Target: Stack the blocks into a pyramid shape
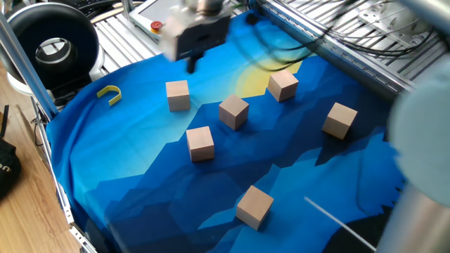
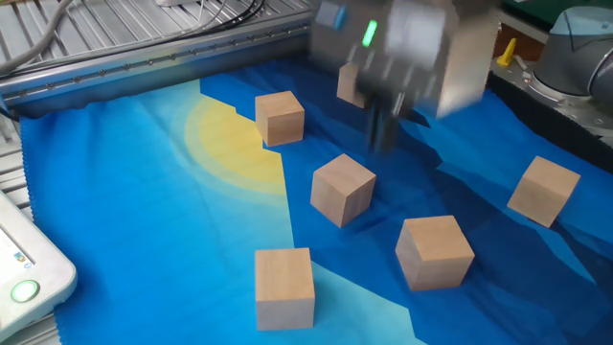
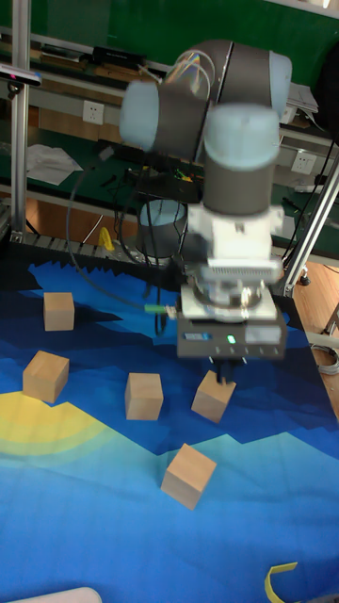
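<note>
Six tan wooden blocks lie apart on the blue cloth, none stacked. In one fixed view they are at left back, centre, on the yellow patch, right, front of centre and near front. My gripper is blurred with motion, hanging above the cloth in front of the left back block. Its fingers look shut with nothing between them. In the other fixed view the gripper partly hides a block. The tall fixed view shows the gripper right above a block.
A small yellow hook lies at the cloth's left side. A tablet-like pendant and a black round device stand behind the cloth. Cables run over the metal table at the back right.
</note>
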Robot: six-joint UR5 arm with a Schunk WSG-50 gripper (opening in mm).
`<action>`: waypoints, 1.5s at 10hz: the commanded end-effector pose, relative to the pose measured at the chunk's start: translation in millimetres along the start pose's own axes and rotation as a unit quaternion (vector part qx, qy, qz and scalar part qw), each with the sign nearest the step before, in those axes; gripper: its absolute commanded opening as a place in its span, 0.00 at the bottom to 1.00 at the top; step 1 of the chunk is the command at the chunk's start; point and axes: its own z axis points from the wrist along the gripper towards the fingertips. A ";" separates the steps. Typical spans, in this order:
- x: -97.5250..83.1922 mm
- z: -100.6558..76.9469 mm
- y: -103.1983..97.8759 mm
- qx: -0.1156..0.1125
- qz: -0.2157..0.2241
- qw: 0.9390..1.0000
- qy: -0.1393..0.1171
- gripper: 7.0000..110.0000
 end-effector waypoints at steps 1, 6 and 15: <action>-24.0 78.6 84.9 -0.056 0.071 0.996 0.008 0.00; 95.6 103.4 82.7 0.056 0.072 0.987 0.130 0.00; 139.4 108.8 0.3 0.142 0.027 0.973 0.181 0.00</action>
